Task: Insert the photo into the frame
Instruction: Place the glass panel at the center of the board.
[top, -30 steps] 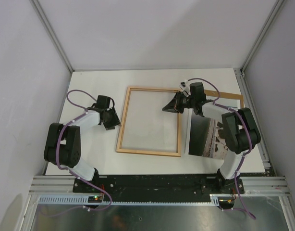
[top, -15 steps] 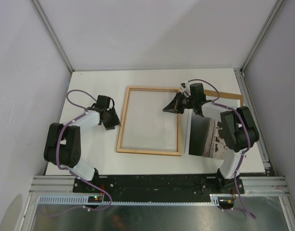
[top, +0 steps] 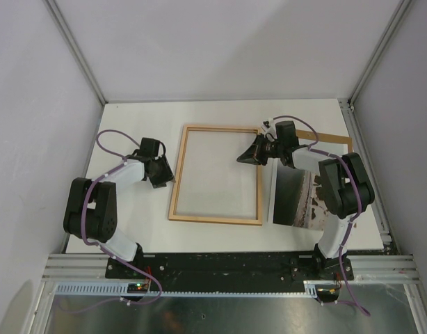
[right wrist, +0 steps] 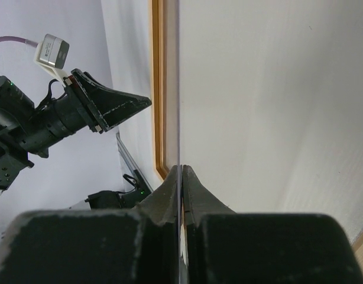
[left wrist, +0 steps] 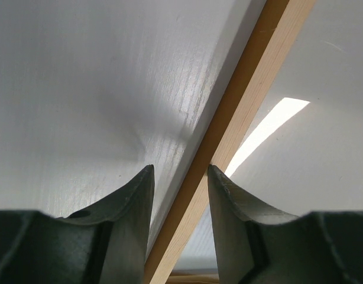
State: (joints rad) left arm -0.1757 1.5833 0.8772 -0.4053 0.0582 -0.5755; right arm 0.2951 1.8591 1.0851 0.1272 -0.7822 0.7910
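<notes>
The frame lies flat in the middle of the table, light wood face up. My left gripper is open, its jaws standing on either side of the frame's left rail without closing on it. My right gripper is just inside the frame's right rail, near the far corner. It is shut on the edge of a thin clear sheet, seen edge-on, that lies over the frame's opening. The photo lies flat to the right of the frame, dark water on the left, partly under my right arm.
A brown backing board lies under the photo's far end at the back right. Grey walls and metal rails enclose the table on three sides. The left arm shows in the right wrist view beyond the frame rail.
My right gripper has shifted slightly to the right with the thin sheet in it. The left gripper and the frame have not moved.
</notes>
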